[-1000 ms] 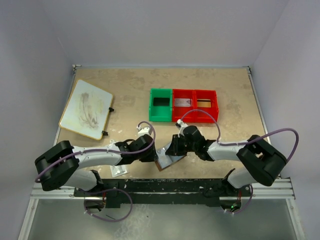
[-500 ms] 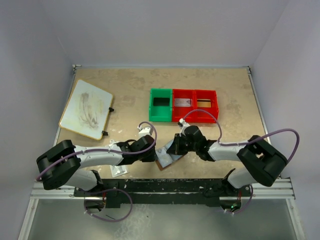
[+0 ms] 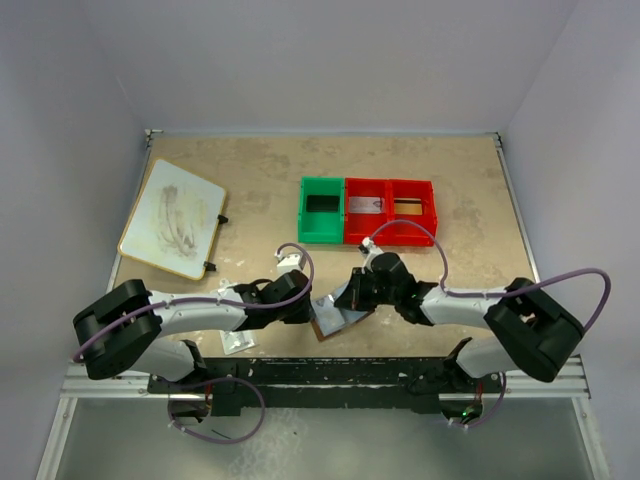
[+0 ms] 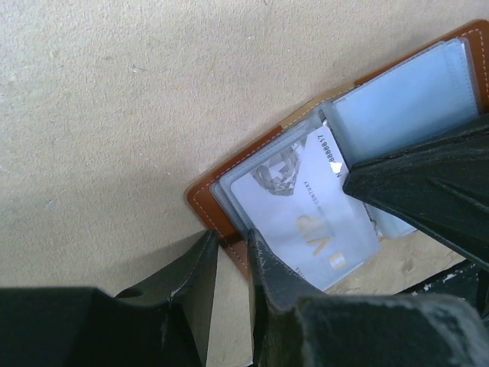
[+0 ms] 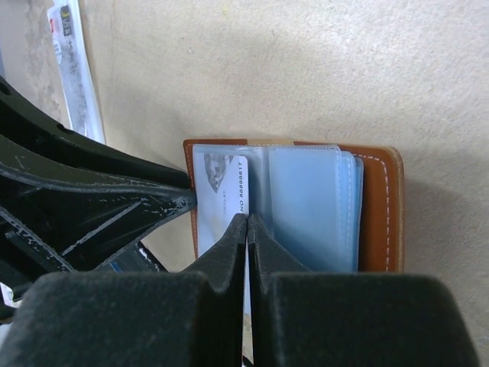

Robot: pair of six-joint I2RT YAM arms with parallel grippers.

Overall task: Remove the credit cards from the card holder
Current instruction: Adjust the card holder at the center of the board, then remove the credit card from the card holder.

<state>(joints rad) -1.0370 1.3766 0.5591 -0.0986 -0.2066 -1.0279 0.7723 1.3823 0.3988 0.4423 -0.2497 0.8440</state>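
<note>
Wallet (image 3: 335, 318) open on table (image 3: 260, 180), near edge, between arms. Left fingers (image 4: 267, 267) clamp its leather corner. Right fingers (image 5: 229, 245) pinched shut on card (image 5: 221, 191) in clear sleeve. Card long axis points toward right wrist; probably pull straight back.

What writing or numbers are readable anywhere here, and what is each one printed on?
"VIP": gold letters on the silvery grey card sitting in the brown card holder.
"NO 88688817", or close to it: small print along that card's edge, clearest in the right wrist view.
The fine line beside the card's emblem: too small to read.
Print on the clear-white packet: blurred, unreadable.
</note>
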